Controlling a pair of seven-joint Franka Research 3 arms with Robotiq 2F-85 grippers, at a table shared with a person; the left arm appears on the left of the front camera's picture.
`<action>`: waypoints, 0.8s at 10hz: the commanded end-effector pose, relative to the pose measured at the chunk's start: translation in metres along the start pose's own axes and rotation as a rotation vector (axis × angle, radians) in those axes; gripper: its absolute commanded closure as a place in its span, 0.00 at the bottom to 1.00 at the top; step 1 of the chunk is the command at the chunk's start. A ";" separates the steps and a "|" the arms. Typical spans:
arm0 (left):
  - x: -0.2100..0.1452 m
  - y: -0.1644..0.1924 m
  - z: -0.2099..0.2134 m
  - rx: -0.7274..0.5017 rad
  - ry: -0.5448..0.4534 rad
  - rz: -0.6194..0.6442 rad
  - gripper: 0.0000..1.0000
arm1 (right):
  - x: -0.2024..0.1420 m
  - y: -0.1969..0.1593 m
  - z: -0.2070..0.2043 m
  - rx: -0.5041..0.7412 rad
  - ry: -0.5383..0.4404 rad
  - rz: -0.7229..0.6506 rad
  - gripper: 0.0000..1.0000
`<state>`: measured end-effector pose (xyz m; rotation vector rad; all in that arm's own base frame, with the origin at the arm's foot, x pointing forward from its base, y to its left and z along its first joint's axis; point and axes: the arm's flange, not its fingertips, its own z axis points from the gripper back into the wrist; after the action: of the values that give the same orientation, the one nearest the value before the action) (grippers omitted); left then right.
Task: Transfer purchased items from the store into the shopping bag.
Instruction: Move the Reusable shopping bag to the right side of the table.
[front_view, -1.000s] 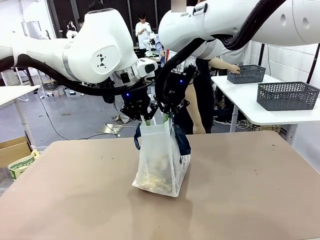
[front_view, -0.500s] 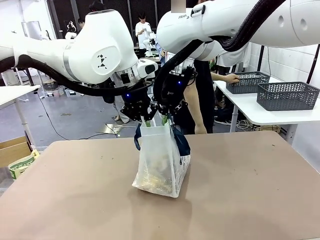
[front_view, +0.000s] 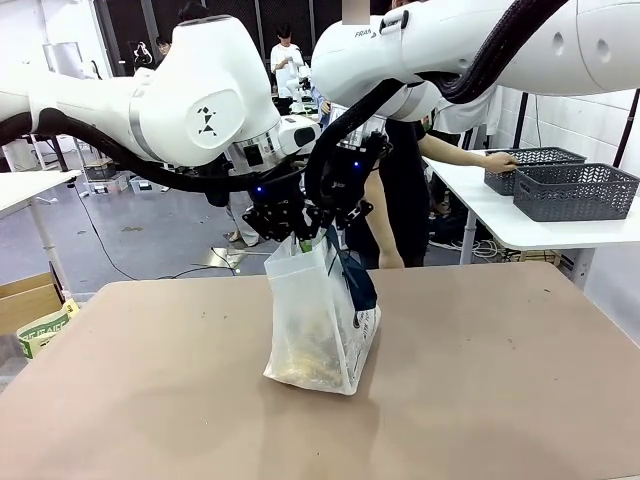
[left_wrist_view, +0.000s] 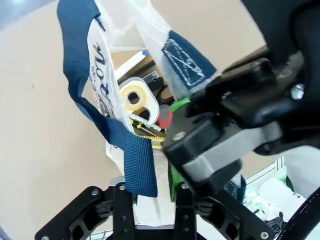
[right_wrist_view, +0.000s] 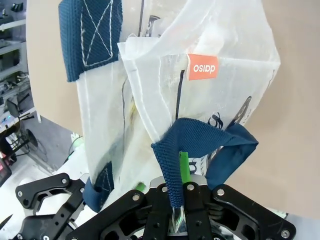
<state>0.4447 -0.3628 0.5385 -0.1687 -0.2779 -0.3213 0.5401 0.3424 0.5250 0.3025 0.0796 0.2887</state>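
Workshop floor with other benches behind. A tan worktop (front_view: 500, 380) carries the shopping bag (front_view: 320, 330) near its centre, and a side table at 2 o'clock holds two grey lattice baskets (front_view: 575, 190).

Change noted: the bag's mouth now leans toward 10 o'clock, where a second ago it hung square. The person's hand (front_view: 497, 158) has slid one basket up against the other. The left tool (front_view: 290, 232) has begun to part its jaws.

Left tool (left_wrist_view: 152, 195): jaws partly apart, one navy strap (left_wrist_view: 137, 165) lying loose in the gap and not pinched.

Right tool (right_wrist_view: 175, 200): closed, the other navy strap (right_wrist_view: 200, 140) clamped between its green pads.

Both tools sit at 12 o'clock of the bag, touching its handles. The purchased items (left_wrist_view: 135, 100) lie at the bag's bottom, at 6 o'clock of the tools and well below them.

Judgement: the bag is loaded. The left side appears to be letting go, so support is passing to the right tool alone and the bag may sag or tip.
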 end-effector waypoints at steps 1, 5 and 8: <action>-0.001 0.001 0.002 -0.055 -0.014 -0.035 0.07 | 0.006 0.008 -0.001 0.027 -0.012 -0.011 1.00; -0.006 0.002 0.006 -0.140 -0.025 -0.069 0.00 | 0.011 0.006 -0.003 0.038 -0.008 -0.035 1.00; -0.009 0.006 0.010 -0.207 -0.045 -0.080 0.00 | 0.013 0.008 -0.004 0.031 -0.011 -0.036 1.00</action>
<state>0.4445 -0.3643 0.5484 -0.3285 -0.2829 -0.4047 0.5468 0.3465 0.5189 0.3099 0.0868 0.2762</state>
